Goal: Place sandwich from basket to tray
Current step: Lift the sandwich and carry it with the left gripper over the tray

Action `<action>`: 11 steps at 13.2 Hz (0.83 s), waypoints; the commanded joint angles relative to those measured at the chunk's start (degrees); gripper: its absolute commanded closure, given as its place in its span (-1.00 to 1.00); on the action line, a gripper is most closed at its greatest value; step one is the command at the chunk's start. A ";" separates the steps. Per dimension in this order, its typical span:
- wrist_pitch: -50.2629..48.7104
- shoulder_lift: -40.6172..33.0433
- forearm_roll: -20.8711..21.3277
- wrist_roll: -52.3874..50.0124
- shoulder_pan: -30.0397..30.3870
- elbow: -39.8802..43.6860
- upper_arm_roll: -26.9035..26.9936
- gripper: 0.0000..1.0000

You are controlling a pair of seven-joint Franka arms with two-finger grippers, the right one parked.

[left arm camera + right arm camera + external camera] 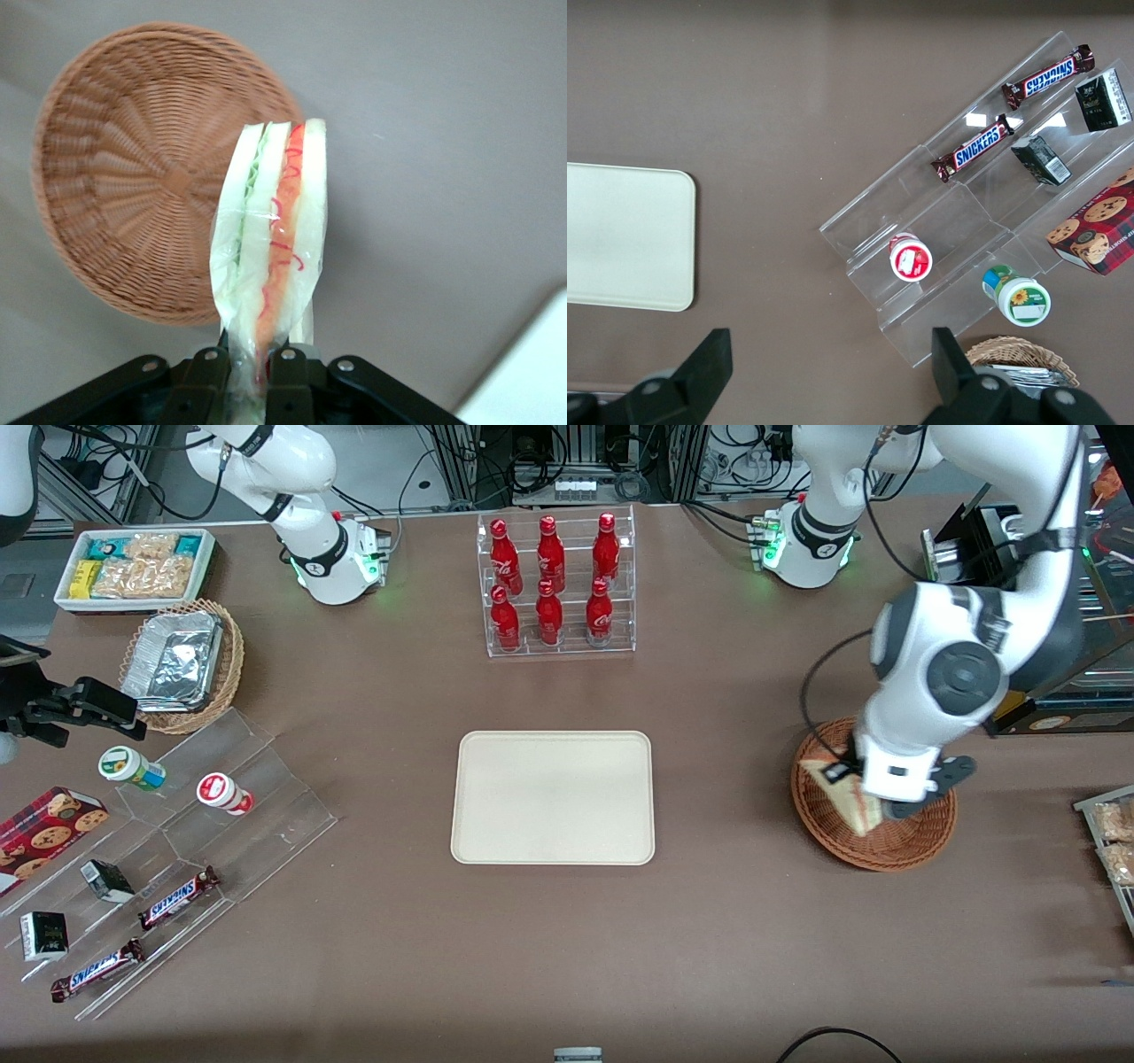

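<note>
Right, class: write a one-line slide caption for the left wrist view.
End effector grips wrapped triangular cream sandwich above round reddish-brown wicker basket.

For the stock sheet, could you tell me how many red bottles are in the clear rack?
6 red bottles: three on the upper step, three on the lower. None look hidden.

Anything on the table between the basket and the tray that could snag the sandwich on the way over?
No: the front view shows bare brown table between the basket and the tray. The pincer holds the sandwich over the basket.
</note>
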 commanded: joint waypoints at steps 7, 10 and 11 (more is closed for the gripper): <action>1.02 15.35 0.75 -0.78 -20.20 14.42 0.72 0.80; 4.17 20.81 0.58 -2.89 -23.12 17.78 0.63 0.78; 6.97 21.61 0.84 -2.98 -24.51 17.78 0.72 0.79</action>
